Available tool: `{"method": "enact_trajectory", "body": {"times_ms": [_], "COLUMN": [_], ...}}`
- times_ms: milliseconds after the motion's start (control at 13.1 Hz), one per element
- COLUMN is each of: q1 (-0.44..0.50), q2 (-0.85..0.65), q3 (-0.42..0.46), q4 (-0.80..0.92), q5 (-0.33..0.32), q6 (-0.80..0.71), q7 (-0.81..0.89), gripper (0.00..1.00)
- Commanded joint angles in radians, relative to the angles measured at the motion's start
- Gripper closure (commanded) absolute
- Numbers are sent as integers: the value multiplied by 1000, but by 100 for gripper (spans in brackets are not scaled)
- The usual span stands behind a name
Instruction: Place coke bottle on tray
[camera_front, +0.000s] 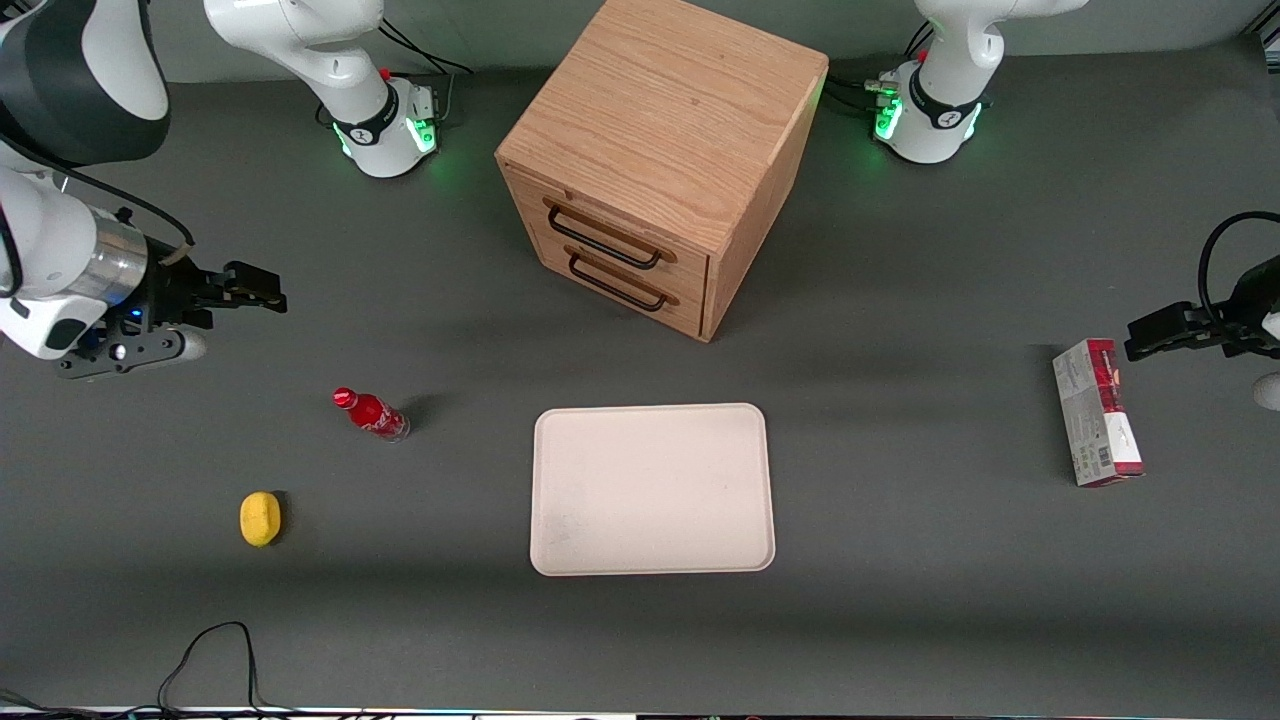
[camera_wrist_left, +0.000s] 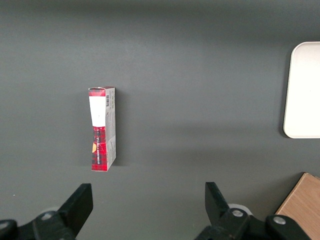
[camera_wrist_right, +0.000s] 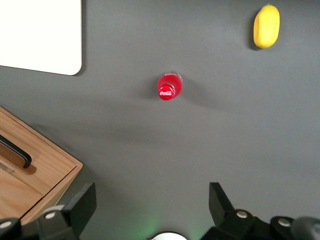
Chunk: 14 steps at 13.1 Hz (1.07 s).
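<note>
The bottle stands upright on the dark grey surface, its red cap on top and its clear base on the mat. It is not on the tray: the two are apart, with bare surface between them, and the bottle sits toward the working arm's end. Taking the front camera's picture as a clock face centred on the tray, the bottle lies at about 10 o'clock from the tray's middle. The tray is cream-white, flat, with rounded corners and a low rim, and nothing lies on it.

The tool hangs above the surface at the working arm's end, at about 10 o'clock from the bottle on the same clock face, well apart from it and touching nothing. In the right wrist view its two black fingers are spread wide, with nothing between them; the bottle shows there from above, cap toward the camera.

A lemon lies on the surface nearer the front camera than the bottle, at about 7 o'clock from it. A wooden drawer cabinet with two black handles stands at 12 o'clock from the tray, farther from the front camera. A red-and-white carton lies flat toward the parked arm's end of the surface, well apart from the tray.
</note>
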Motion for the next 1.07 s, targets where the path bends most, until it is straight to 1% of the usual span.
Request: {"method": "enact_trajectory", "body": {"times_ms": [0, 535, 764, 993], "q1": [-14, -10, -10, -10], "q2": [-17, -17, -17, -20], "q3": [0, -5, -3, -2], "q4": [13, 22, 22, 14], "q5": [-10, -13, -41, -41], "q6": [-32, -49, -74, -77], "q7": [12, 11, 9, 8], "gripper": [0, 0, 0, 0]}}
